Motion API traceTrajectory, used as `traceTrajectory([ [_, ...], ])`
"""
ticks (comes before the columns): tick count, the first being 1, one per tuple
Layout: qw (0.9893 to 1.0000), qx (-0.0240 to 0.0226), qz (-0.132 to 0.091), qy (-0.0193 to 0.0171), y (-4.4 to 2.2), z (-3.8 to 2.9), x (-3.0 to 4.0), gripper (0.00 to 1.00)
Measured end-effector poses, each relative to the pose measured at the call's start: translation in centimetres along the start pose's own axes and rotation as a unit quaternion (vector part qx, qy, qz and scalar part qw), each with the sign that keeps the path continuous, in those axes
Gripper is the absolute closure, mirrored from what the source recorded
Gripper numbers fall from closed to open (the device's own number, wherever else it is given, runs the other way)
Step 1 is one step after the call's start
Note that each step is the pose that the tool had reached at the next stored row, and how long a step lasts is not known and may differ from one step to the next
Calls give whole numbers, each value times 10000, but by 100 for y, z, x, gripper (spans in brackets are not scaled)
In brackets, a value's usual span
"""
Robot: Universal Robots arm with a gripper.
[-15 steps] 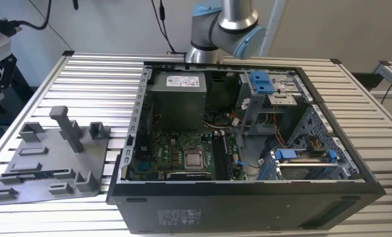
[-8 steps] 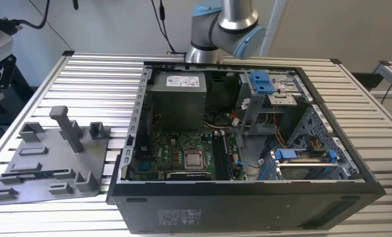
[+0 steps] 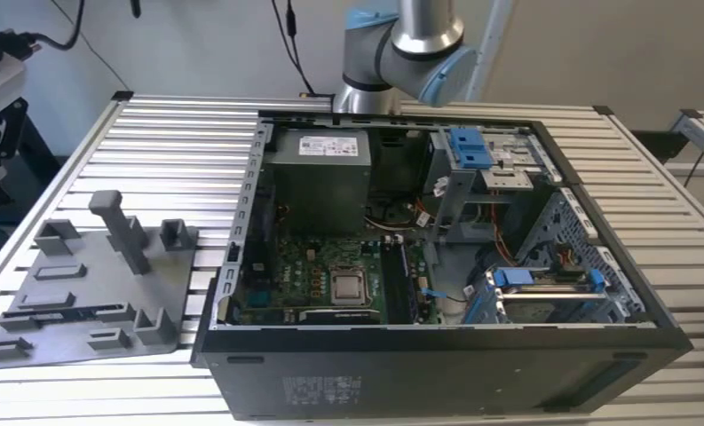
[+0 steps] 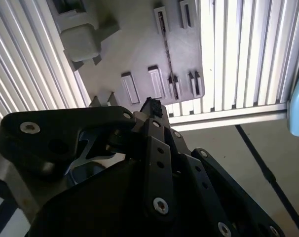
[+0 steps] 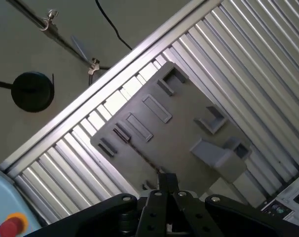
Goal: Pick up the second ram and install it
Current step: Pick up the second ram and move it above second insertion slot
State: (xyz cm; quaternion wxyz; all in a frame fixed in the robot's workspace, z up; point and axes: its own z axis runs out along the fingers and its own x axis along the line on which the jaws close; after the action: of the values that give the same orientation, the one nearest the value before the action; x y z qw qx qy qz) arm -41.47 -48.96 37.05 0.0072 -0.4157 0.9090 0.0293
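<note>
The second ram [image 3: 85, 311] is a thin dark stick standing on edge in a slot of the grey fixture plate [image 3: 91, 293], at the exterior view's left. In both wrist views it shows as a narrow dark line on the plate [image 4: 165, 44] [image 5: 137, 148]. My gripper [image 5: 167, 180] hangs well above the plate, roughly over one end of the stick. Its black fingers meet in a single tip [image 4: 152, 106], shut with nothing between them. The arm's base [image 3: 393, 53] stands behind the computer case.
An open black computer case [image 3: 446, 355] lies on the slatted aluminium table [image 3: 185, 142], with the green motherboard [image 3: 328, 275] inside. A tall peg rises from the fixture plate. The table's edge [image 4: 228, 118] runs close to the plate, with floor beyond.
</note>
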Motion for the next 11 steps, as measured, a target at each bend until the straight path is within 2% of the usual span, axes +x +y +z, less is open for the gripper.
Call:
traceTrajectory([
  [11, 9997, -10, -261, 12, 4, 4, 3, 89],
])
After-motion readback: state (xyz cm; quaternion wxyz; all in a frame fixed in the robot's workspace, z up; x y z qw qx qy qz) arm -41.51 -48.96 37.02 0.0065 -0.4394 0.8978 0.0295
